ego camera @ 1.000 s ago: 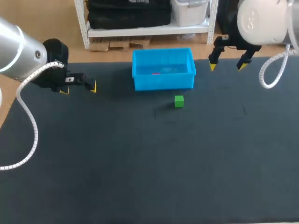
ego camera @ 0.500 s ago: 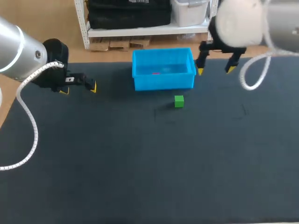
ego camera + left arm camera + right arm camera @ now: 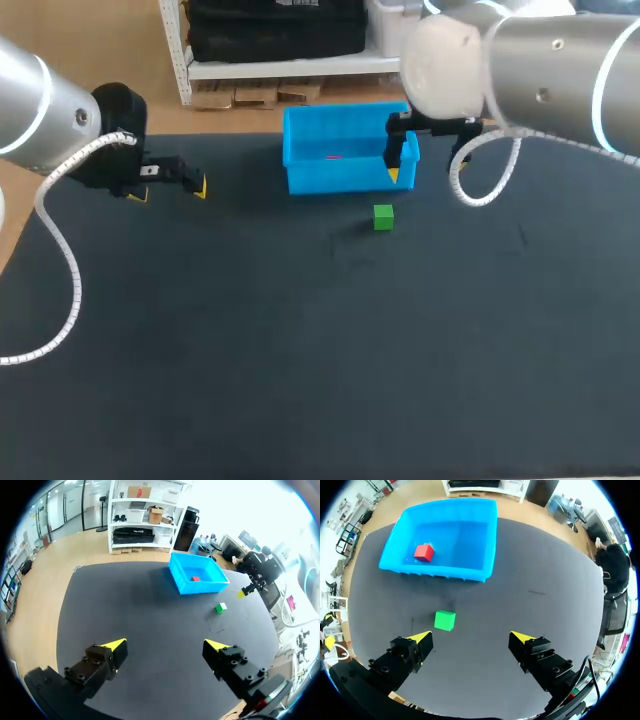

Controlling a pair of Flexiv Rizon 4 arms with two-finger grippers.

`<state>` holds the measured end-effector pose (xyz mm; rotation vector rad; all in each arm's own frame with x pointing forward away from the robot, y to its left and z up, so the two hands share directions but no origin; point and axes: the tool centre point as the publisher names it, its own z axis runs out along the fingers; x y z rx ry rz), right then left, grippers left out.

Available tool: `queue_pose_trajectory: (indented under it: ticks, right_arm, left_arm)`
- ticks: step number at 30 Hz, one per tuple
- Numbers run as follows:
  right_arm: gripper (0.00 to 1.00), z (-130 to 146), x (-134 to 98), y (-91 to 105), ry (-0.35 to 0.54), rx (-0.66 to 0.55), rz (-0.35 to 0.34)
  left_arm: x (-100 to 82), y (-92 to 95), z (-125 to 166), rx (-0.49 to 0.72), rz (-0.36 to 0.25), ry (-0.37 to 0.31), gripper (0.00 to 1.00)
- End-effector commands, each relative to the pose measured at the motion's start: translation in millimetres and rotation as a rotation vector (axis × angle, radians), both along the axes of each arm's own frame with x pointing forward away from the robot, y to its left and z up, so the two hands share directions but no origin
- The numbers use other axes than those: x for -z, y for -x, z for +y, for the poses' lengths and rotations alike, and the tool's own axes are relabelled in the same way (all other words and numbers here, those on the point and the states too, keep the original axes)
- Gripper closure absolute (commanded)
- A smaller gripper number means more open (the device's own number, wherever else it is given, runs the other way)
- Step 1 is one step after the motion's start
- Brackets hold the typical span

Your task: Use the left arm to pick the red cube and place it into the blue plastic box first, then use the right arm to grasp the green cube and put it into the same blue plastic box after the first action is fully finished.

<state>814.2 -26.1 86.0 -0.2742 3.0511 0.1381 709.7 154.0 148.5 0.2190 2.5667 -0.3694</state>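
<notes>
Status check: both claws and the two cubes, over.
Left claw open, empty, at left of table. Right claw open, green cube ahead of it, untouched. Red cube in blue box. Nothing between right claw and green cube.

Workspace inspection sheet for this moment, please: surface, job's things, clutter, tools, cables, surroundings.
Surface: dark mat with a few faint marks.
Job's things: red cube lies inside the blue plastic box; green cube sits on the mat in front of the box, apart from it.
Clutter: nothing seen.
Tools: left tool open, empty, above the mat off to the box's side; right tool open, empty, near the box's front wall, with the green cube ahead of it, untouched.
Cables: white coiled left cable and right cable hang clear of cubes and box.
Surroundings: nothing seen reaching over the table.
</notes>
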Motion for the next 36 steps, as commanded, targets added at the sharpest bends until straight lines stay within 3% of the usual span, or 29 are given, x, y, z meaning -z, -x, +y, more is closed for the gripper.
queue_pose_trajectory:
  ticks: [1, 36]
  right_arm:
    - [0.00, 9.2, 10.7, -4.7, 0.011, 0.002, 0.002]
    - [0.00, 14.4, 65.9, -10.3, -0.001, -0.015, -0.007]
  left_arm:
    - [0.8, -0.5, -0.3, 0.000, -0.002, 0.002, 0.00]
    - [0.8, -0.5, -0.3, 0.000, -0.002, 0.002, 0.00]
